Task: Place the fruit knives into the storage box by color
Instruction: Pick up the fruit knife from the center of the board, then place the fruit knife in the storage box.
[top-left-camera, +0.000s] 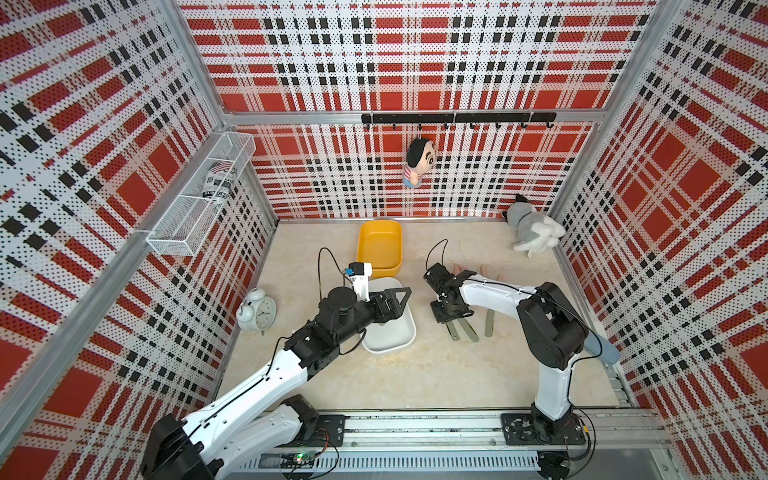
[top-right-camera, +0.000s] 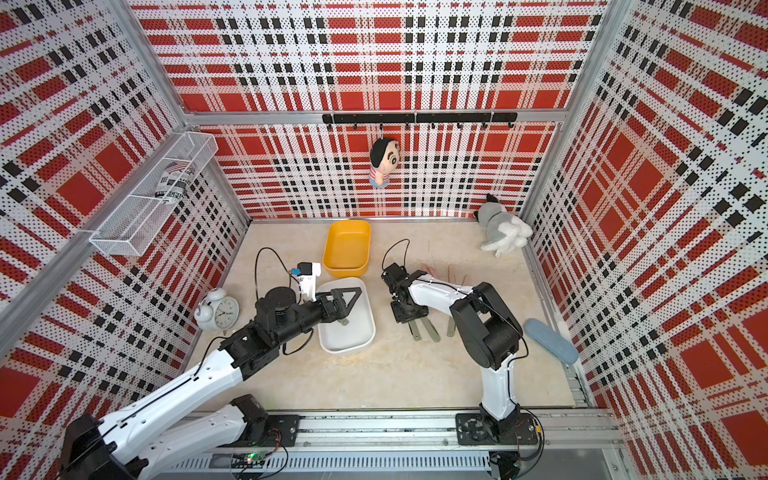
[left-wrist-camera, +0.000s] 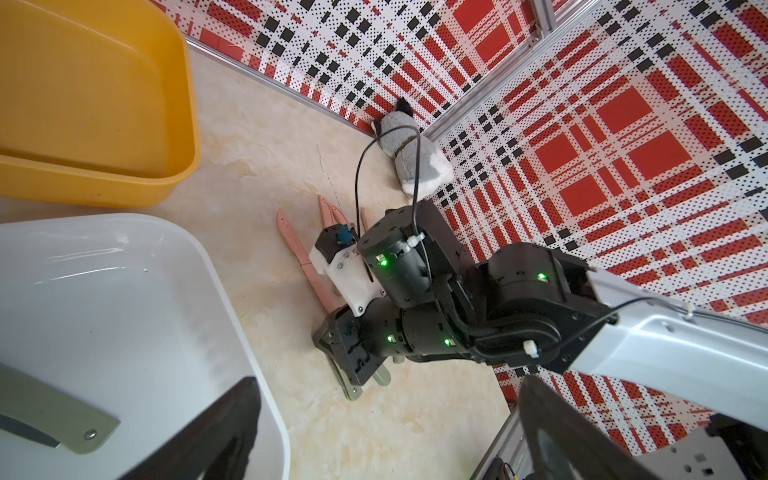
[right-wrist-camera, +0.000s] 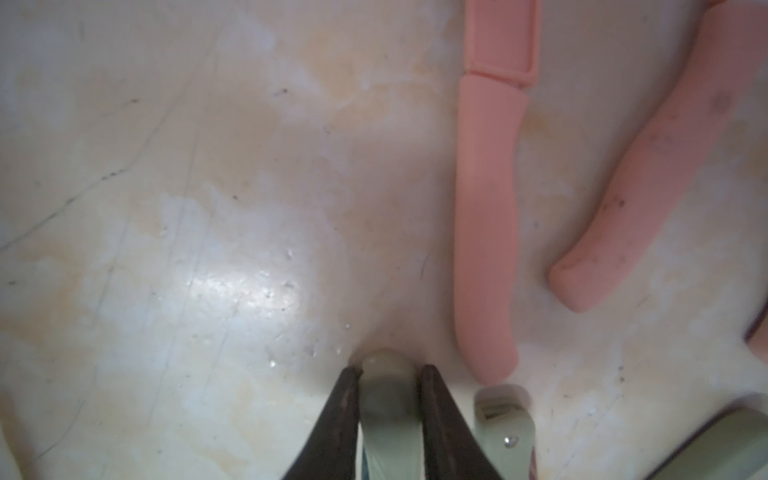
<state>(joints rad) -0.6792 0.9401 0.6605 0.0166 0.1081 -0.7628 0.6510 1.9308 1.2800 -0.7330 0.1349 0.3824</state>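
My right gripper (right-wrist-camera: 388, 370) points down at the table, its two dark fingers pressed against both sides of an olive green fruit knife (right-wrist-camera: 388, 399). Two more green fruit knives (top-left-camera: 469, 330) (top-left-camera: 490, 324) lie beside it. Several salmon-pink fruit knives (right-wrist-camera: 486, 228) (top-left-camera: 484, 272) lie just beyond on the table. My left gripper (top-left-camera: 399, 297) hovers open and empty over the white storage box (top-left-camera: 399, 336). One green fruit knife (left-wrist-camera: 62, 419) lies in that box. The yellow storage box (top-left-camera: 380, 245) behind it holds nothing.
An alarm clock (top-left-camera: 257, 311) stands left of the white box. A grey and white plush toy (top-left-camera: 534, 232) lies in the back right corner. A blue-grey flat object (top-left-camera: 604, 349) rests by the right wall. Patterned walls close in three sides.
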